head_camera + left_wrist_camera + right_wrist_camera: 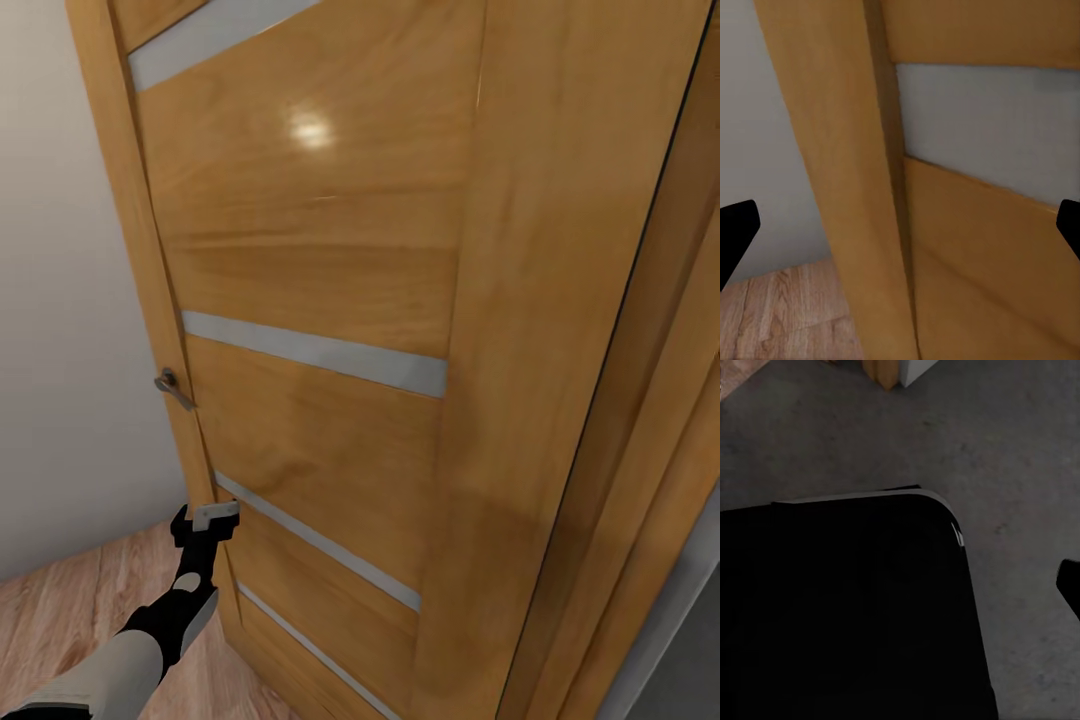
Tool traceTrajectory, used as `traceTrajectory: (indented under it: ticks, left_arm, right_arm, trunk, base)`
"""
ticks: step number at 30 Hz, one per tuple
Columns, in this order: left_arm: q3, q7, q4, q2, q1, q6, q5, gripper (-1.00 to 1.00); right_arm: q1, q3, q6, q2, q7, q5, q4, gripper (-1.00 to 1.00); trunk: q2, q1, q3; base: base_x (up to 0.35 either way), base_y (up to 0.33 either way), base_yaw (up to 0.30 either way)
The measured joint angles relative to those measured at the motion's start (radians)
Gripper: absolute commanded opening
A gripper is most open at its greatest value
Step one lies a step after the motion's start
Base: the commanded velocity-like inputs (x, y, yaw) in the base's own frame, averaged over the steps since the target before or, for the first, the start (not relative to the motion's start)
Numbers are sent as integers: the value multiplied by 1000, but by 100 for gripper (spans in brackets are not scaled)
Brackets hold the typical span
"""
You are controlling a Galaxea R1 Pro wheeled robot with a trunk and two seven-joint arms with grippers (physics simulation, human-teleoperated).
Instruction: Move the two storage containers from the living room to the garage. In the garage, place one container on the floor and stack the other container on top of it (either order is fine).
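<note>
The robot stands close up against an orange-wood door (pixel 330 300) with frosted strips (pixel 315 352) set across its panels. A small metal handle (pixel 172 387) sticks out from the door's edge at about nine o'clock in the head view, with a plain pale wall (pixel 60 300) beyond it. Light wood plank flooring (pixel 70 610) shows at about seven o'clock, and a sliver of dark grey surface shows at five o'clock past the door frame.

The left arm reaches forward from seven o'clock, and the left gripper (pixel 213 516) sits right at the door's edge, below the handle; I cannot tell whether it touches the wood. In the left wrist view its dark fingertips (pixel 735 232) stand far apart at the two sides of the picture, so the jaws are wide with nothing between them, and the door edge and a frosted strip (pixel 990 127) lie straight ahead.

The right wrist view looks down on rough, mottled concrete floor (pixel 1020 472), with a large black body with a pale rim (pixel 847 615) in front of it. One dark fingertip (pixel 1070 581) of the right gripper shows at three o'clock; I cannot tell how its jaws stand.

The storage containers are nowhere that I can see from here.
</note>
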Motion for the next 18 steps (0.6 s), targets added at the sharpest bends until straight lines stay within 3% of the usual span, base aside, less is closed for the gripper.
traceTrajectory:
  ticks: [8, 18]
  left_arm:
    - [6, 3, 0, 0, 0, -3, 7, 100]
    - [5, 4, 0, 0, 0, -3, 6, 100]
  right_arm:
    - [44, 2, 0, 36, -27, 2, 9, 100]
    - [72, 2, 1, 41, -138, 5, 9, 100]
  trunk:
    - [0, 0, 10]
    - [0, 0, 23]
  base:
    - [0, 0, -89]
    - [0, 0, -89]
